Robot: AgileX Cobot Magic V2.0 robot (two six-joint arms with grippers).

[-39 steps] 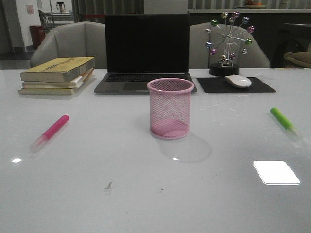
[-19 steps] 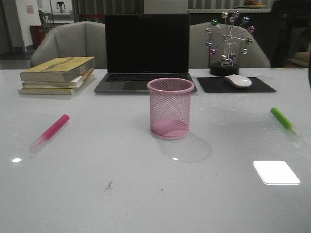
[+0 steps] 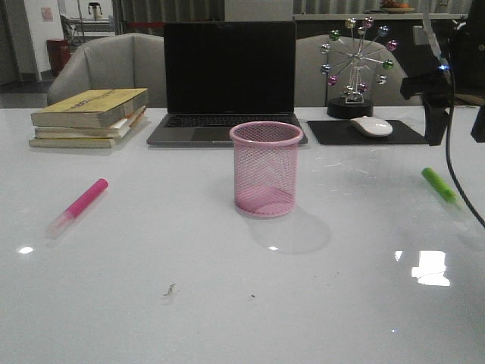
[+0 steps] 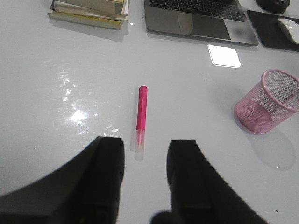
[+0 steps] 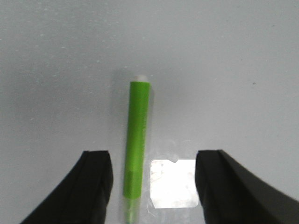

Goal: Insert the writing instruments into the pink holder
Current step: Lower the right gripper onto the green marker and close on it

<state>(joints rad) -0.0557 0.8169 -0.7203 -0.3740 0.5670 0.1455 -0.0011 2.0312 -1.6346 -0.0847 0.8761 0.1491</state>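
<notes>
The right gripper (image 5: pixel 152 186) hangs spread wide above the table (image 3: pixel 151 318), with the green marker (image 5: pixel 137 144) lying flat below and between its fingers, closer to one finger than the other and running roughly along the gap. The left gripper (image 4: pixel 145 179) is also spread apart, with the pink marker (image 4: pixel 141 114) lying on the table just ahead of its fingertips, the clear cap end nearest them. The pink cup (image 3: pixel 265 168) stands upright and empty, well apart from both grippers, off to the side of the left one. Since the green marker sits off-centre in the right gap, a straight descent could land one finger on the barrel and roll it away. The glossy table probably lets either marker skid when nudged. Gripping the clear cap could pull it loose. The cup looks light, so a marker striking its rim might tip it.
</notes>
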